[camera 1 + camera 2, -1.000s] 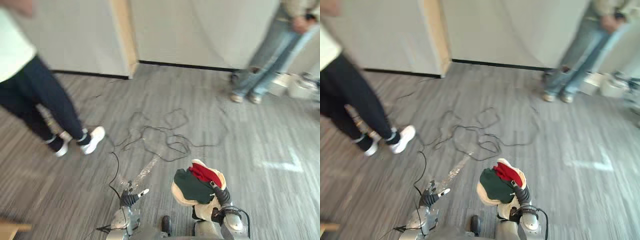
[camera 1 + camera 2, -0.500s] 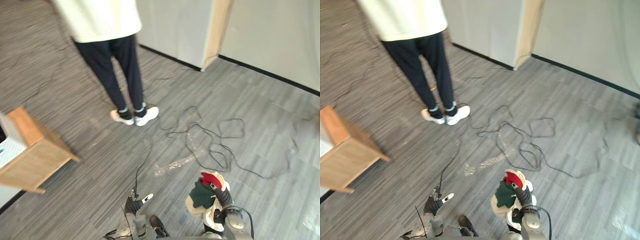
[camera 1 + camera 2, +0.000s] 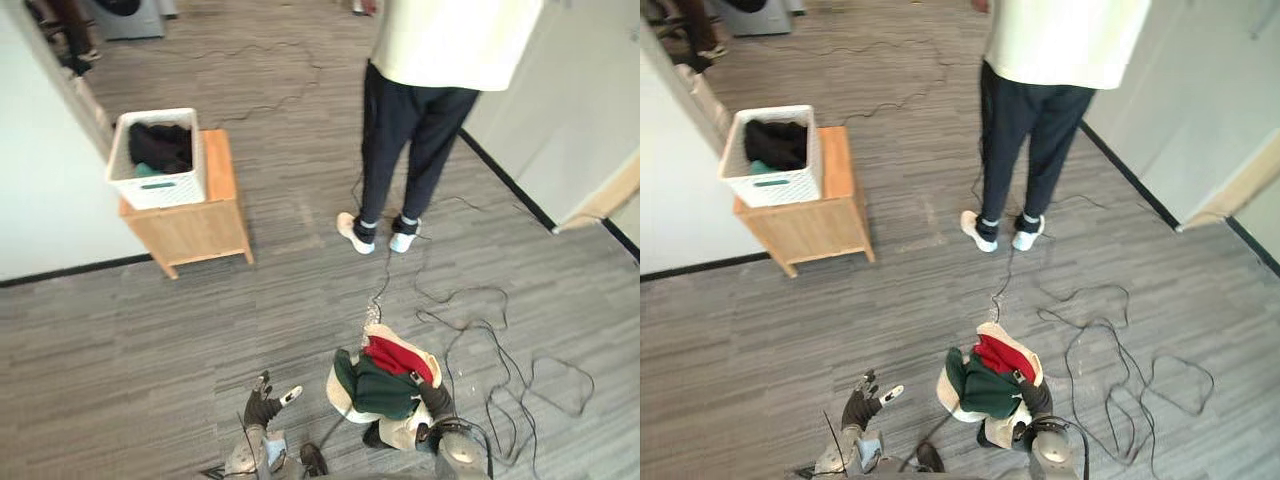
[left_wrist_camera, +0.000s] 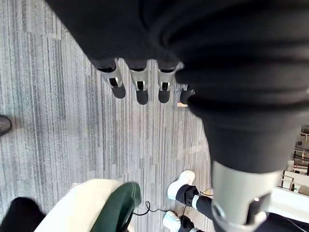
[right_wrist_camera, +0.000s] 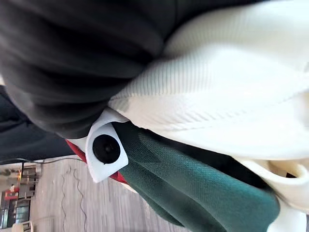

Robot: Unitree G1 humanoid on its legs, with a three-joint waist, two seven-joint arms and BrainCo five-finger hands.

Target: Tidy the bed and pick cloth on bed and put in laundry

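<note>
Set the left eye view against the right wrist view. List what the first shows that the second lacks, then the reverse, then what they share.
Left eye view: a white basket of dark laundry on a wooden stand, a person standing beyond it, and the open left hand. Right wrist view: the ribbed weave of the cream cloth, seen from close. Shared: the clothes, cream, green and red, gripped in the right hand, above the grey floor.

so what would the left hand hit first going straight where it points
Probably just the floor: straight fingers of the left hand aim at it, nothing between, though depth is unclear.
</note>
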